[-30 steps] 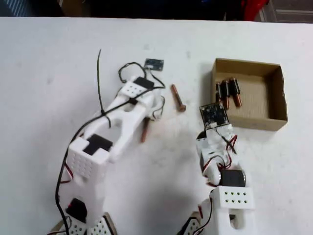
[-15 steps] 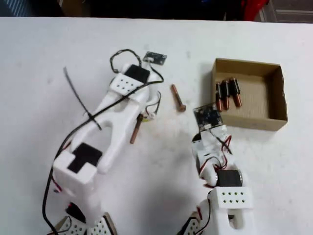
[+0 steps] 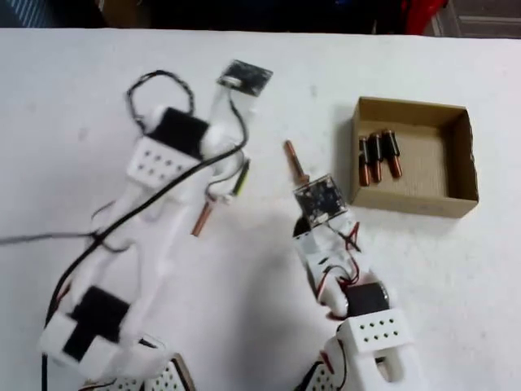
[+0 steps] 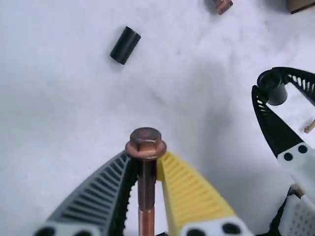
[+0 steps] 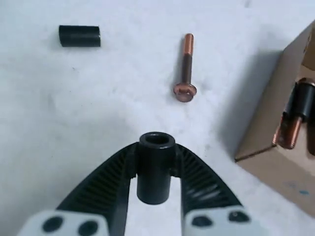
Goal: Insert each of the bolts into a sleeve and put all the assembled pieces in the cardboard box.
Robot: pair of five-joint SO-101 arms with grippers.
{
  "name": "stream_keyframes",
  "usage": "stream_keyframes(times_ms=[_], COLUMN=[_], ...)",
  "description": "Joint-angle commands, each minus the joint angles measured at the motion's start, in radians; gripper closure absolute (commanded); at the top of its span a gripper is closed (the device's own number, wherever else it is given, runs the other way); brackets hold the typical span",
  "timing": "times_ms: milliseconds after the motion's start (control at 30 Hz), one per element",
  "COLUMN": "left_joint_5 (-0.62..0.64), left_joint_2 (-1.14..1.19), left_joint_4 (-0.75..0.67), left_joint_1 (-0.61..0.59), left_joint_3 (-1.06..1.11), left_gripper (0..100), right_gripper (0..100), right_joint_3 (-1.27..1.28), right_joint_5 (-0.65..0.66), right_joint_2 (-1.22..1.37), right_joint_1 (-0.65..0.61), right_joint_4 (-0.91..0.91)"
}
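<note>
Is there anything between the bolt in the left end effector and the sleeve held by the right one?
Nothing visible. Between the bolt and the sleeve lies only bare table; the loose sleeve lies apart from that path.

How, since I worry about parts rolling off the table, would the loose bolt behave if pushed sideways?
The loose bolt lies flat on the table, so a sideways push would probably roll it. Its flanged head is wider than the shank, so it would likely curve, not run straight. It looks metallic: probably stiff, heavy for its size.

Bolt (image 4: 146, 169) tip beyond the view's edge
</note>
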Motion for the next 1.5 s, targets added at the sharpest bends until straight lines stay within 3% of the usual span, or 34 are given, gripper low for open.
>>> stream_keyframes(times_ms=[0, 300, 567, 733, 1033, 1200, 1467], left_joint_5=[-0.012, -0.157, -0.161, -0.152, -0.15, -0.15, -0.15], left_joint_2=[-0.147, -0.44, -0.783, -0.963, -1.064, -1.116, -1.247], left_joint_4=[0.008, -0.049, -0.288, -0.465, -0.701, -0.867, -1.014], left_joint_1=[-0.053, -0.071, -0.073, -0.073, -0.073, -0.073, -0.073], left_joint_3=[0.0, 0.308, 0.608, 0.81, 0.99, 1.088, 1.197], left_gripper=[98, 98, 98, 98, 98, 98, 98], right_gripper=[98.1, 98.1, 98.1, 98.1, 98.1, 98.1, 98.1], right_joint_3=[-0.012, -0.012, -0.011, -0.011, -0.011, -0.011, 0.025], right_joint_5=[-0.009, -0.009, -0.017, -0.169, -0.187, -0.189, -0.189], right_joint_2=[-0.021, -0.018, -0.019, -0.019, -0.021, -0.021, -0.021], right_joint_1=[-0.051, -0.255, -0.28, -0.277, -0.286, -0.351, -0.39], right_joint_4=[-0.058, -0.136, -0.231, -0.289, -0.404, -0.429, -0.519])
